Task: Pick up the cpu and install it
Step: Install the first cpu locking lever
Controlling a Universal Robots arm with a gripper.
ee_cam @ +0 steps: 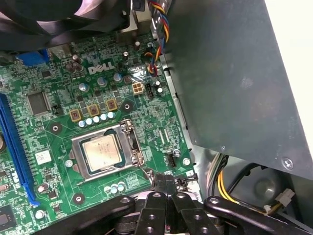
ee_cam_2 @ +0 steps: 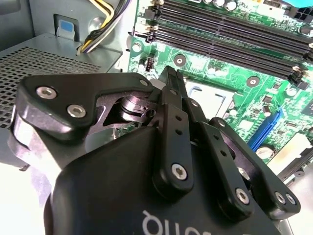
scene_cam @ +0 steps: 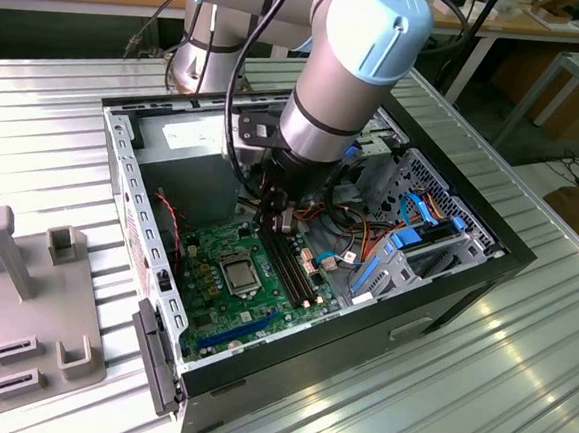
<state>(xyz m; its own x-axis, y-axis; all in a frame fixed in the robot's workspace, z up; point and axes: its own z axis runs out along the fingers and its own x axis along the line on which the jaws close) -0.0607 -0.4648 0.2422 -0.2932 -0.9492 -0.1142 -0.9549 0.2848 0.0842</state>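
The small flat square cpu (ee_cam: 101, 152) with its silvery-grey metal top lay seated in the socket under the hollow square metal frame (ee_cam: 128, 144) on the green motherboard (ee_cam: 146, 132), and in the exterior view it showed as a pale square (scene_cam: 238, 270) near the middle of the board. The black two-fingered tool (ee_cam: 165, 183) hung above the board with its fingers pressed together and nothing between them, its tips just beside the socket's edge and apart from the chip; in the second wrist view the closed fingers (ee_cam_2: 172, 98) pointed down toward the board. The open black computer case (scene_cam: 444, 289) sat on the ribbed metal counter (scene_cam: 518, 375), with the grey-and-blue robot arm (scene_cam: 346, 71) reaching down into it.
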